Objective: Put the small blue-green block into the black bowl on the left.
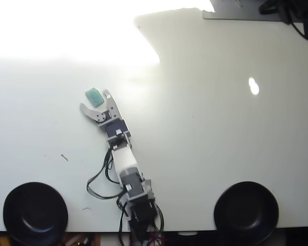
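The small blue-green block (pixel 94 97) lies flat on the white table, left of centre in the overhead view. My gripper (pixel 94 100) is open, and its two grey fingers straddle the near end of the block, one tip on the left and one on the right. The black bowl (pixel 35 212) sits at the bottom left corner, far below the block.
An identical second black bowl (pixel 246 212) stands at the bottom right. The arm's body and cables (pixel 128 179) run from the bottom edge up to the gripper. Strong glare washes out the upper left of the table (pixel 205 102). Dark equipment (pixel 292 13) sits at the top right.
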Controlling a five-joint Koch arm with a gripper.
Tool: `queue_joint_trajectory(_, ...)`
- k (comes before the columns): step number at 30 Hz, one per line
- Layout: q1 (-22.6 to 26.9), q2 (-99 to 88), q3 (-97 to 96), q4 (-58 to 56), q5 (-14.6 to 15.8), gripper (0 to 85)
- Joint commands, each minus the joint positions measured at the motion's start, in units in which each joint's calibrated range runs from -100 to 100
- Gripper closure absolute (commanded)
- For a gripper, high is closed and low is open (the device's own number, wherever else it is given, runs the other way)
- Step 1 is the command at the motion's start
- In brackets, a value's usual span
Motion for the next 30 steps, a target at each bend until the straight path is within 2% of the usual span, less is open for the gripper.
queue_joint_trajectory(1,0.0,1.5,4.6,2.7,-0.2,41.4)
queue_joint_trajectory(12,0.0,7.0,6.6,2.9,-0.6,41.7)
queue_joint_trajectory(16,0.2,8.6,8.0,2.8,-0.5,45.6)
queue_joint_trajectory(20,0.5,9.4,8.1,2.7,-0.3,51.5)
queue_joint_trajectory(23,0.5,9.6,8.0,2.9,0.0,62.2)
queue_joint_trajectory(27,0.8,9.6,6.7,5.4,1.2,82.1)
queue_joint_trajectory(30,1.3,9.5,6.4,5.9,1.8,82.1)
